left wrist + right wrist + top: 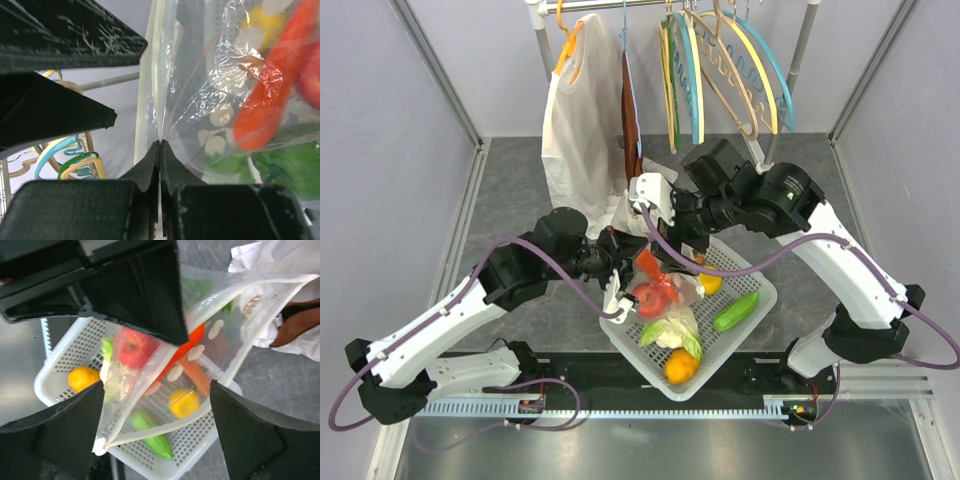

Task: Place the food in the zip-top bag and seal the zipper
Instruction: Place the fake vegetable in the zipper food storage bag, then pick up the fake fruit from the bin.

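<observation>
The dotted clear zip-top bag point(672, 305) hangs over the white basket point(763, 292). Beneath it are a red apple point(653, 298), a red chili point(649, 264) and cauliflower with green leaves point(678, 330). My left gripper point(620, 264) is shut on the bag's edge beside the zipper strip point(156, 75). My right gripper point(672, 240) is open, its jaws wide apart on either side of the bag's open mouth point(165, 422), touching nothing. In the right wrist view the apple point(131, 346) and a long orange piece point(196, 376) show through the film.
An orange pepper point(680, 367), a green cucumber point(735, 312) and a yellow pepper point(710, 284) lie in the basket. A white garment point(580, 130) and coloured hangers point(725, 70) hang on a rack behind the arms. Grey walls stand on both sides.
</observation>
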Robot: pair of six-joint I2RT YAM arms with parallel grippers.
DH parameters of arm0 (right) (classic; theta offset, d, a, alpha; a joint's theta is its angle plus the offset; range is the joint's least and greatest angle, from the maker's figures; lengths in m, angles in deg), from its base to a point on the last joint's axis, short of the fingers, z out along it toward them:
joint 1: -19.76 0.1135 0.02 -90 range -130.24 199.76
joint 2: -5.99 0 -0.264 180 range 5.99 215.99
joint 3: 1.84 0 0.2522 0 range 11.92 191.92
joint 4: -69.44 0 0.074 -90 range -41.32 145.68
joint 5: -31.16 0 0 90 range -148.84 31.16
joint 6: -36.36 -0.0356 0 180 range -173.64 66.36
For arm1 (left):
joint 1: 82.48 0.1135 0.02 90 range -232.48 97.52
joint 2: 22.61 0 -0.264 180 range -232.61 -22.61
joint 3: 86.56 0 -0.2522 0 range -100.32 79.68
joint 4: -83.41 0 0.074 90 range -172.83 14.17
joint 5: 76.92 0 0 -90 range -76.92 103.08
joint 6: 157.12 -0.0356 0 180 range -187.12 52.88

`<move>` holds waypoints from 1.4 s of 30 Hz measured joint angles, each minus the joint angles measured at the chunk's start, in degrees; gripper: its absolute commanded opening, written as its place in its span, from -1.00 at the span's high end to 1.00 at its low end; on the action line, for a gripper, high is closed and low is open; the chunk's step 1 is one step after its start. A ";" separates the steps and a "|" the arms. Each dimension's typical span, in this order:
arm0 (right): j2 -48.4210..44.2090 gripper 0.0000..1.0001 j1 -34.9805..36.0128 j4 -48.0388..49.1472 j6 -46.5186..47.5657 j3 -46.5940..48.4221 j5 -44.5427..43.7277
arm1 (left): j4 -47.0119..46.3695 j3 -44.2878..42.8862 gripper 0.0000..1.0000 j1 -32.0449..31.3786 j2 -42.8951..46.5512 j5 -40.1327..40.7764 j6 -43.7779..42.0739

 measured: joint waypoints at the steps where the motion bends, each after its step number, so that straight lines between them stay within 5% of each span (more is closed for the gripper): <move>1: -0.31 -0.96 0.11 -0.02 -0.11 0.00 0.48 | -0.02 0.04 0.96 0.00 0.22 0.09 0.07; 6: -4.57 -0.96 -1.01 1.46 -1.49 -3.06 0.46 | 0.15 0.37 0.96 0.00 1.77 0.11 0.22; 14: -19.39 -0.96 -17.92 11.56 -2.49 -24.85 3.72 | 0.98 1.95 0.96 0.00 4.22 0.15 0.26; 21: -22.75 -0.96 -26.03 16.55 4.72 -42.14 8.55 | 1.11 2.03 0.96 0.02 4.28 0.17 0.61; 30: -22.23 -0.96 -26.47 27.15 18.71 -61.02 10.29 | 1.14 2.64 0.96 0.02 4.28 0.17 0.90; 42: -12.33 -0.96 -26.53 36.30 28.50 -65.66 9.14 | 1.14 2.64 0.96 0.02 4.26 0.13 1.29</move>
